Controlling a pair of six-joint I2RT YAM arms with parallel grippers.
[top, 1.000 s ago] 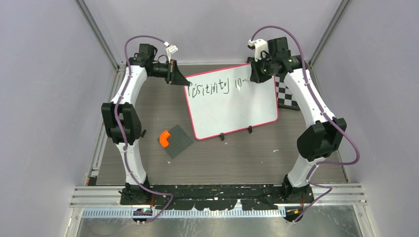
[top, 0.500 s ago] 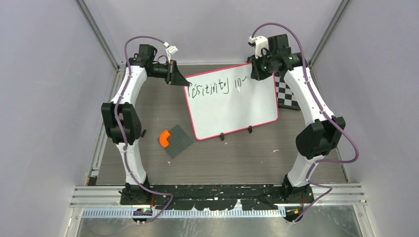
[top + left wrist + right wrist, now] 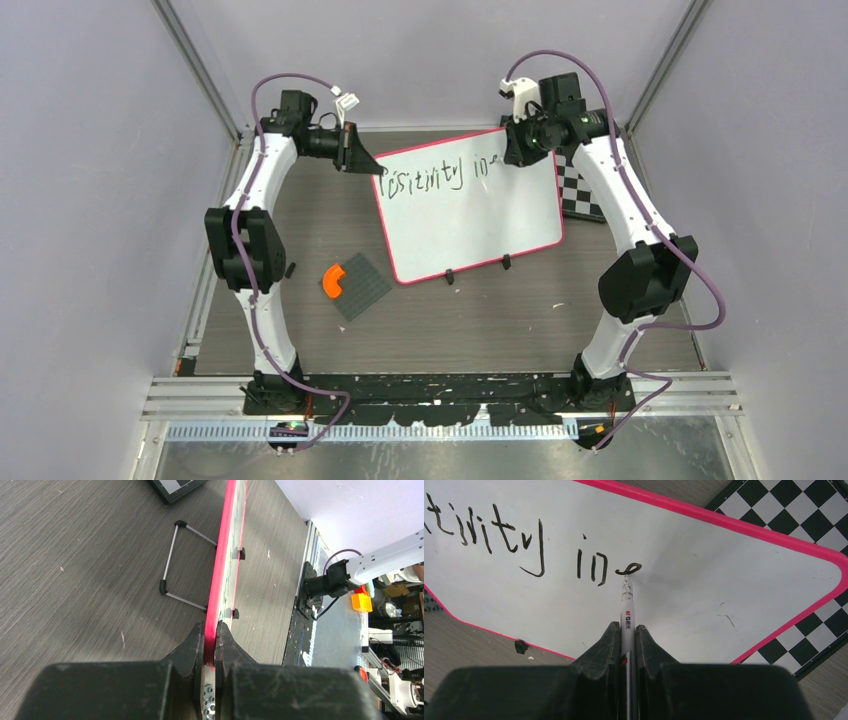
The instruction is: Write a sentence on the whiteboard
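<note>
The whiteboard (image 3: 470, 215) with its red-pink rim stands tilted at the table's far middle. The sentence (image 3: 425, 176) runs along its top as black scrawl; the right wrist view shows "…itivity in" and a fresh loop (image 3: 628, 569). My left gripper (image 3: 372, 166) is shut on the board's top left rim, seen edge-on in the left wrist view (image 3: 210, 630). My right gripper (image 3: 516, 152) is shut on a white marker (image 3: 627, 615), whose tip touches the whiteboard (image 3: 704, 580) at the loop.
A black-and-white chessboard (image 3: 580, 190) lies behind the board's right edge, also in the right wrist view (image 3: 794, 510). A dark grey studded plate (image 3: 360, 285) with an orange curved piece (image 3: 332, 280) lies front left. The board's wire stand (image 3: 185, 560) rests on the table.
The right gripper shifted slightly with the marker, turning the short dash after "in" into a looped stroke. The left arm and board held still.
</note>
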